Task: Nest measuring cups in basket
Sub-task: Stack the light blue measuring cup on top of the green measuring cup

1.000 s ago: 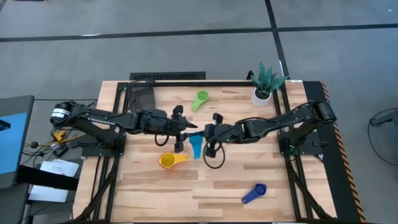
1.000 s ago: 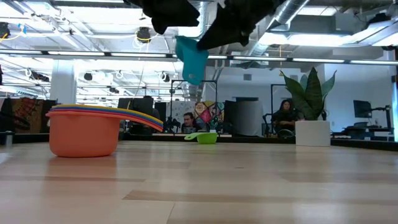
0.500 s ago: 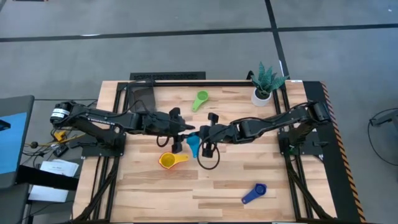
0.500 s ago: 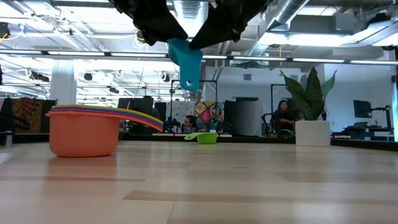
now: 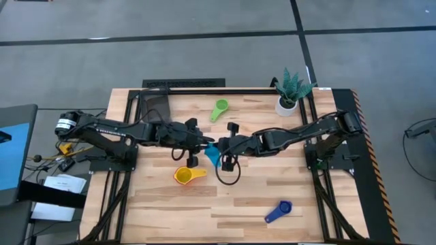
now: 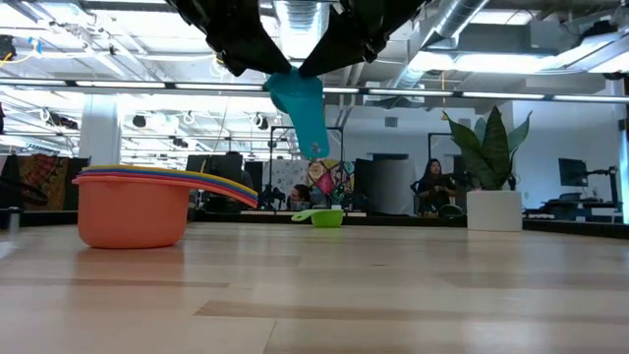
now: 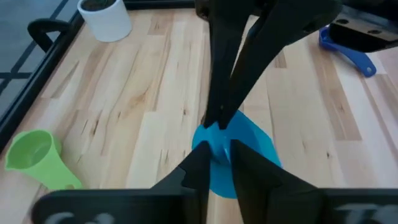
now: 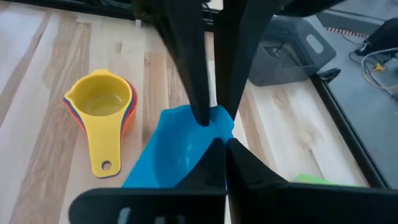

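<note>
Both end effectors meet above the middle of the counter (image 5: 238,204), the right one pinching the light blue cup (image 5: 213,156) and the left one closing on its rim. The left end effector (image 5: 204,145) has its two fingers still slightly apart around the rim of this cup, as the left wrist view shows, and the right end effector (image 5: 219,152) has its fingers pressed together on the same rim from the other side. In the low view the light blue cup (image 6: 300,108) hangs in the air under the two dark end effectors, its handle pointing downward, well clear of the wood. Taking this held cup as the landmark: just beside it, toward the front edge of the counter, stands a nested stack with the yellow cup (image 5: 188,175) on top and the orange cup (image 6: 133,218) as its outer shell, with thin coloured rims between them. The green cup (image 5: 219,109) lies alone on the far side of the landmark, toward the back edge. The dark blue cup (image 5: 278,211) lies well apart from it, toward the front right of the counter. The basket (image 5: 154,106) sits at the back left, farther from the landmark than the green cup. A white pot with a green plant (image 5: 289,92) stands at the back right. A loop of black cable (image 5: 228,171) hangs under the right arm just beside the held cup. People sit in the room beyond the counter.
</note>
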{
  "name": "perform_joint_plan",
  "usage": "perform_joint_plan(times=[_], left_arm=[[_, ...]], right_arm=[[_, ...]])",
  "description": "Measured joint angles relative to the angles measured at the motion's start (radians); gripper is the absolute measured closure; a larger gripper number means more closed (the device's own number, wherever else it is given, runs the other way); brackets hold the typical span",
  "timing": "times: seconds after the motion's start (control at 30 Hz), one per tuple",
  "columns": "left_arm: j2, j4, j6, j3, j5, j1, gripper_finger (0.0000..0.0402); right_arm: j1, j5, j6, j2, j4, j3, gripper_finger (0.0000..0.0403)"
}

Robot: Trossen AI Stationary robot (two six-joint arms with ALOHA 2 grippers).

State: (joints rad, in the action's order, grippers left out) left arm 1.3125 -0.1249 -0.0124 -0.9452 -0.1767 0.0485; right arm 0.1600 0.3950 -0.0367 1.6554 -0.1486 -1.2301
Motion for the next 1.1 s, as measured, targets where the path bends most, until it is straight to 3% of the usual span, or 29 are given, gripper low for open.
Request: perform_joint_plan(times=[0.17, 0.57, 0.83, 1.1], left_arm=[[0.0, -0.005, 0.0, 0.001, 0.036, -0.015, 0.0395], [0.0, -0.005, -0.089, 0.001, 0.051, -0.026, 0.0401], [0.0, -0.094, -0.312, 0.001, -0.228, 0.063, 0.0401], [-0.016, -0.198, -0.681, 0.001, -0.495, 0.317, 0.0401]], right_arm=[[0.001, -0.008, -0.065, -0.002, 0.002, 0.0, 0.0395], [-0.006, -0.025, -0.033, -0.003, 0.018, 0.001, 0.0392], [0.006, 0.113, 0.085, -0.019, -0.034, 0.0, 0.0344], [0.01, 0.295, 0.245, -0.04, -0.161, 0.016, 0.0309]])
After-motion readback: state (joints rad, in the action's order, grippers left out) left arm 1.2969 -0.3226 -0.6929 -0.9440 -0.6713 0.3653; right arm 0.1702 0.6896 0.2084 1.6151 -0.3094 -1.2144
